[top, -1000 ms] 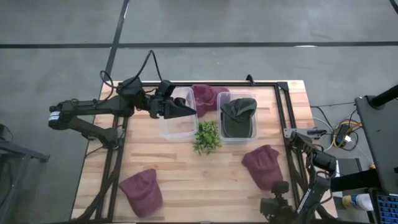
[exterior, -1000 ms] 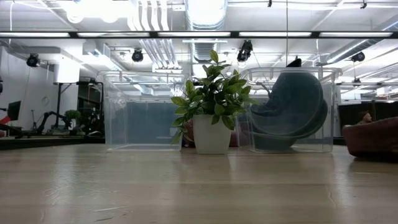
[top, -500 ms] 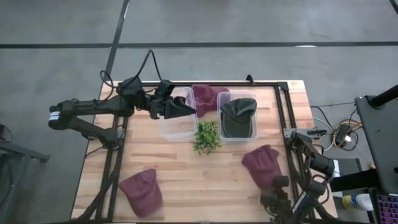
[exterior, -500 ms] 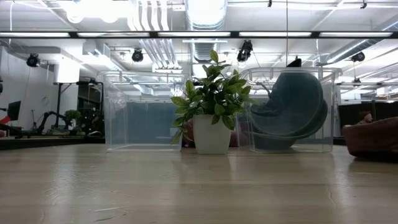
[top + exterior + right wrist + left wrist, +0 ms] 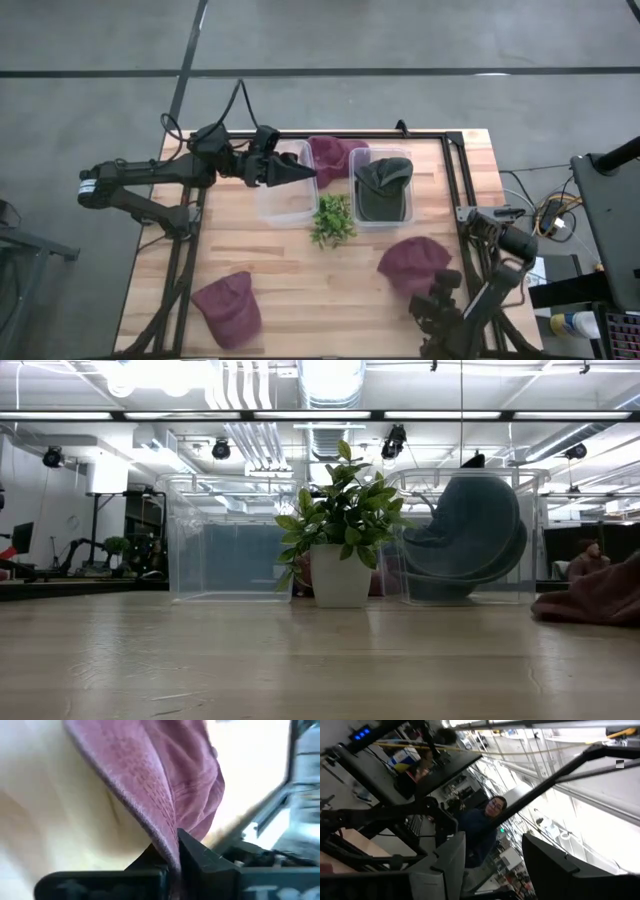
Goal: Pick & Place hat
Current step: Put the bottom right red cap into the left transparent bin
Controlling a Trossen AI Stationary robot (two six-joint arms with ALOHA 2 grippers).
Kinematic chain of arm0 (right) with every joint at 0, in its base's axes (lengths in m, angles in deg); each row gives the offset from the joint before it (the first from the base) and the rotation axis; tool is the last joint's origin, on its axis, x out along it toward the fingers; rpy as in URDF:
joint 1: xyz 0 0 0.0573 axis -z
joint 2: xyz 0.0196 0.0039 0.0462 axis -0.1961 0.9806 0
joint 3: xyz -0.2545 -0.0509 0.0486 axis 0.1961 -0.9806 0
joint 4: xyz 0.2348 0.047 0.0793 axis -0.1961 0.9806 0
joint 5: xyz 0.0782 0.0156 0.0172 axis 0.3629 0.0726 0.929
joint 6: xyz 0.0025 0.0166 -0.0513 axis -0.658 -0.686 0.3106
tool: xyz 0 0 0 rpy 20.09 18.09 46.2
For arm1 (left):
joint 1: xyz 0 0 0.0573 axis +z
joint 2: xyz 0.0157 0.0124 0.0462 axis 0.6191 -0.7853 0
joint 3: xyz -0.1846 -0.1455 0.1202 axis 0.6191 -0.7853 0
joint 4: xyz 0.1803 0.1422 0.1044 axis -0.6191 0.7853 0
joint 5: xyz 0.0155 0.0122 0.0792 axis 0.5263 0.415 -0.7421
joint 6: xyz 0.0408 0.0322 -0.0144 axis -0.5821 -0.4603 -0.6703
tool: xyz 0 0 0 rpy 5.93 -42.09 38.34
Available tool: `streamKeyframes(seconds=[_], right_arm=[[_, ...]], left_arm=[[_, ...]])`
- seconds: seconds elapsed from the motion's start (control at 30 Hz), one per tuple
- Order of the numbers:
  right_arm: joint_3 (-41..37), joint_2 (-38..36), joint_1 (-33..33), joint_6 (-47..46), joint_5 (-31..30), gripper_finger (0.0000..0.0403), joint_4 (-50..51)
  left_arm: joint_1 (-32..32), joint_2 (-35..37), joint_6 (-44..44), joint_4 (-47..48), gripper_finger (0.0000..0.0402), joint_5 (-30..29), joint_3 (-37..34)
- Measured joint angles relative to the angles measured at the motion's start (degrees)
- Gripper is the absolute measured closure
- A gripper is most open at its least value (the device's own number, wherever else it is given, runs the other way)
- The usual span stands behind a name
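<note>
**Maroon hat being pinched at the counter's right side**

Maroon fabric is filling the right wrist view, where the right gripper (image 5: 172,857) is clamping its fingers (image 5: 200,855) on the edge of the maroon hat (image 5: 412,263). Seen from above, that hat is lying on the wooden counter (image 5: 300,270) near its right edge, and the right gripper (image 5: 440,290) is sitting at the hat's near corner.

Around it, things are crowding the middle of the counter. A small potted plant (image 5: 331,219) is standing between two clear bins: the left bin (image 5: 283,200) is holding nothing I can make out, and the right bin (image 5: 381,190) is holding a dark green hat (image 5: 383,178). Another maroon hat (image 5: 334,156) is lying between the bins, behind the plant, and a third (image 5: 229,305) is resting at the front left corner. The left gripper (image 5: 290,174) is hovering over the left bin with its fingers spread apart. A person (image 5: 487,822) is showing in the room beyond, in the left wrist view.

Compared with a second ago, the right arm has swung in over the counter's edge, and the hat has shifted left and changed shape, bunching up. In the low view its cloth (image 5: 595,600) is now rising higher at the right. The left arm has not moved.
</note>
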Motion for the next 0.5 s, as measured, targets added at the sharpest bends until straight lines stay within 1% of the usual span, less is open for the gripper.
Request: streamKeyframes(seconds=[0.13, 0.3, 0.4, 0.5], right_arm=[[3.8, -6.9, 1.1, -4.8, -6.2, 0.0392, -1.2], [8.0, -15.6, 1.0, -12.8, -17.9, 0.0393, -2.1], [9.8, -20.1, 0.3, -17.0, -25.9, 0.0393, -2.0], [10.8, -23.1, -0.4, -20.4, -38.0, 0.0393, -2.1]], left_arm=[[0.0, 0.0, 2.1, 0.0, 0.0214, -2.0, 0.0], [0.0, 0.0, 5.2, -1.5, 0.0214, -2.5, 0.0], [0.0, 0.0, 7.8, -4.6, 0.0214, -2.9, 0.0], [-0.1, 0.0, 8.8, -10.7, 0.0214, -3.0, 0.0]])
